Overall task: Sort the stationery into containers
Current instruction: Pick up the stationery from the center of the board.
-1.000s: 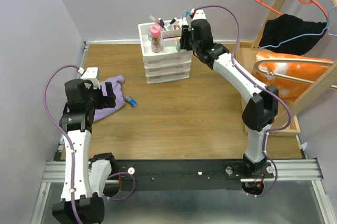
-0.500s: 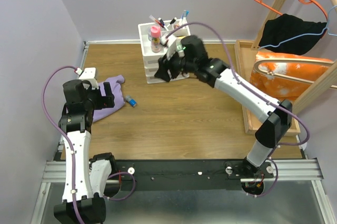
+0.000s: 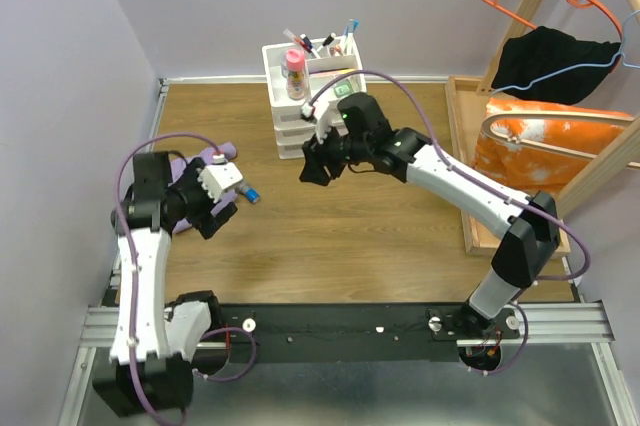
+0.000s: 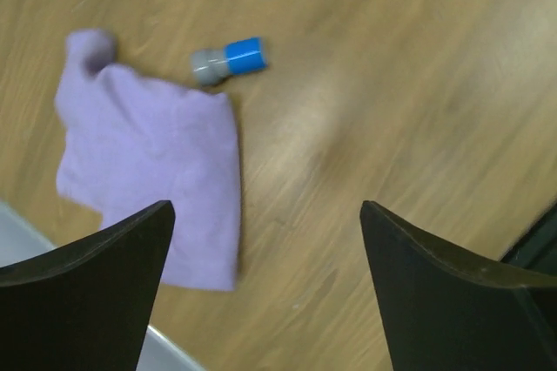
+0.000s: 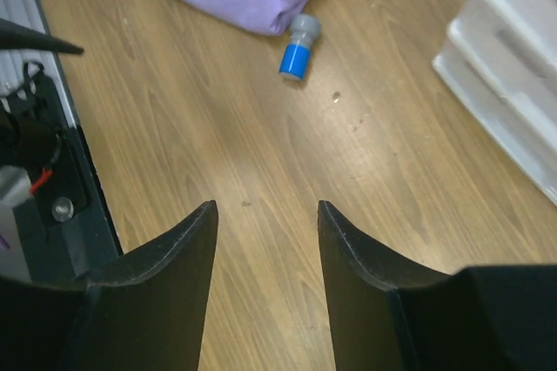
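Observation:
A stubby blue and grey highlighter (image 3: 249,193) lies on the wooden table beside the purple cloth (image 3: 205,161). It also shows in the left wrist view (image 4: 228,60) and the right wrist view (image 5: 296,47). The white drawer organiser (image 3: 310,96) stands at the back with several pens (image 3: 332,43) in its top compartments; its corner shows in the right wrist view (image 5: 513,84). My left gripper (image 3: 222,208) is open and empty, just left of the highlighter. My right gripper (image 3: 313,168) is open and empty, above the table in front of the organiser.
A wooden tray-frame (image 3: 470,196) at the right edge holds an orange bag (image 3: 545,136), black cloth and hangers. A pink-capped bottle (image 3: 296,74) stands in the organiser. The table's left wall edge (image 4: 174,349) is close to my left gripper.
My right gripper has left the organiser's top and swung down and left over the table. My left gripper has moved right over the cloth toward the highlighter.

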You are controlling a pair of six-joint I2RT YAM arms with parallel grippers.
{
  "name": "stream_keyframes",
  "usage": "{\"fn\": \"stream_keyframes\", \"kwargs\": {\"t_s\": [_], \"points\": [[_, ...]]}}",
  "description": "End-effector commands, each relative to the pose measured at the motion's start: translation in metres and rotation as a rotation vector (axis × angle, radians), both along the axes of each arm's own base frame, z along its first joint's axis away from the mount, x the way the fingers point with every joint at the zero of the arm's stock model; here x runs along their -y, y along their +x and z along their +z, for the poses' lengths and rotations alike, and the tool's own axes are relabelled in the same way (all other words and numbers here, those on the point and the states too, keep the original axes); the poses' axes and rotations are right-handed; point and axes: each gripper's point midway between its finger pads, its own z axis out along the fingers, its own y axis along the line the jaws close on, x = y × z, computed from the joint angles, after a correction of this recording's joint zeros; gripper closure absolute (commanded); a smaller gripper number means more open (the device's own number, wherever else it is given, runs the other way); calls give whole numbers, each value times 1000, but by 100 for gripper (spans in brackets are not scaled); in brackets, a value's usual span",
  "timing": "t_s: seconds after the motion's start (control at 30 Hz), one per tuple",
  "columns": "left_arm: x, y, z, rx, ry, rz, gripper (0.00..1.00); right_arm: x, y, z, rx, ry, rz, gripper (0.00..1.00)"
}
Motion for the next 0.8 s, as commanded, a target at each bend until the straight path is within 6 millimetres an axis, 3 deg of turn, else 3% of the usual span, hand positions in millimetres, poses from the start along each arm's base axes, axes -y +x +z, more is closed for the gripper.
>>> {"fn": "stream_keyframes", "kwargs": {"t_s": [0.0, 0.07, 0.1, 0.2, 0.27, 0.33, 0.4, 0.53, 0.77], "points": [[10, -13, -25, -123, 244, -628, 10, 17, -2, 43, -23, 129, -27, 41], [10, 4, -22, -116, 303, -693, 13, 27, -2, 34, -44, 124, -57, 38], [9, 13, -31, -142, 319, -726, 15, 33, -4, 43, -25, 140, -64, 37], [10, 41, -43, -129, 388, -796, 21, 49, -3, 40, -12, 122, -97, 36], [13, 49, -50, -115, 399, -876, 24, 59, -4, 44, 9, 112, -108, 36], [17, 57, -63, -128, 376, -934, 33, 65, -7, 48, 16, 102, -115, 35], [20, 61, -76, -131, 361, -1045, 38, 68, -6, 51, 54, 92, -111, 35], [28, 93, -85, -84, 340, -1050, 40, 72, -3, 52, 61, 81, -124, 34], [29, 123, -105, -85, 328, -1053, 45, 71, 13, 45, 70, 55, -157, 34]]}}
